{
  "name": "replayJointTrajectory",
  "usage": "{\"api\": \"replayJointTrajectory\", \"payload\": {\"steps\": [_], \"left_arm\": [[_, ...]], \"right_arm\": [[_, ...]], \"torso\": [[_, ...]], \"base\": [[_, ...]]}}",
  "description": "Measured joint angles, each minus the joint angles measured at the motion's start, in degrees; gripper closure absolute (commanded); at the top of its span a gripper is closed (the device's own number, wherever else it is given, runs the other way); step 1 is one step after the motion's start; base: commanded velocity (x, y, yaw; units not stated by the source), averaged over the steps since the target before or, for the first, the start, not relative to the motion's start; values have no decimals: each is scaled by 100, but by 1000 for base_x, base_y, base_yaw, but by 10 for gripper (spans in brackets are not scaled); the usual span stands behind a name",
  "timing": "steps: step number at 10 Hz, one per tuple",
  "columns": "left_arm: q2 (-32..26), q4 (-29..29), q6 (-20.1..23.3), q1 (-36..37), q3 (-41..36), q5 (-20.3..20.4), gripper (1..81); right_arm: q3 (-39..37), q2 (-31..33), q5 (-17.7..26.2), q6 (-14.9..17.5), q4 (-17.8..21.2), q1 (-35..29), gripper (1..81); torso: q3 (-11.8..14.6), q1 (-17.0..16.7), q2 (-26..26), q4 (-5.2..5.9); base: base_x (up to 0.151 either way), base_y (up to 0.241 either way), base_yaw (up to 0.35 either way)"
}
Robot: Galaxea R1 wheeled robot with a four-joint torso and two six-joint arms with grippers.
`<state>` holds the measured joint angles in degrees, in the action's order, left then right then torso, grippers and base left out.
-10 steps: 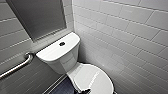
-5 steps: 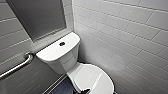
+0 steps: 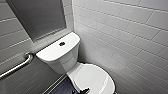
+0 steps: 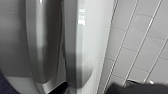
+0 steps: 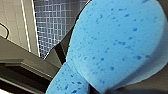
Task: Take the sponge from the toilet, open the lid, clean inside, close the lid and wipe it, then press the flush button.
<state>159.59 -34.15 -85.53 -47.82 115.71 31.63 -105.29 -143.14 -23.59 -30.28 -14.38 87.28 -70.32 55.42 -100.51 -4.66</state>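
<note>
The white toilet [image 3: 75, 67] stands in the corner with its oval lid [image 3: 93, 77] down over the bowl. The dark round flush button [image 3: 62, 44] sits in the middle of the tank top. The bright blue sponge [image 5: 112, 45] looms close in the right wrist view, pinched at its waist, with my right gripper shut on it. In the left wrist view the toilet's glossy white side [image 4: 85, 50] runs close beside the tiled wall [image 4: 142, 45]; my left gripper holds nothing. A dark robot part [image 3: 83, 90] pokes in at the lid's near edge in the head view.
A metal grab bar [image 3: 17, 66] is fixed to the left wall. White tiled walls [image 3: 125, 37] close in on the right and behind the tank. A dark panel [image 3: 40, 17] hangs above the tank. Dark blue mosaic floor [image 5: 53, 22] lies below.
</note>
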Motion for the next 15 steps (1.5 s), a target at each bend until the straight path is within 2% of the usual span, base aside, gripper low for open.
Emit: {"api": "replayJointTrajectory", "payload": {"steps": [3,5,9,11,14,15], "left_arm": [[-176,-229,-195,6,-185,356,10],[-300,-254,-232,17,-372,433,10],[-560,-267,-280,33,-701,489,10],[-545,-243,-284,205,-817,868,10],[-614,-124,-483,268,-879,1169,10],[-702,-2,-545,277,-926,1440,10]], "right_arm": [[-26,-2,2,0,0,1,811],[-52,-5,2,-1,0,1,811],[-57,-13,-5,-1,0,59,811],[-57,-18,-50,-1,0,78,811],[-57,-30,-44,-1,0,80,811],[-57,-46,-46,-1,0,80,811]], "torso": [[-2,0,0,0],[13,0,0,0],[472,2,0,0],[531,2,0,0],[522,2,0,0],[522,2,0,0]], "base": [[0,0,0],[0,0,0],[0,0,0],[0,0,0],[0,0,0],[0,0,0]]}}
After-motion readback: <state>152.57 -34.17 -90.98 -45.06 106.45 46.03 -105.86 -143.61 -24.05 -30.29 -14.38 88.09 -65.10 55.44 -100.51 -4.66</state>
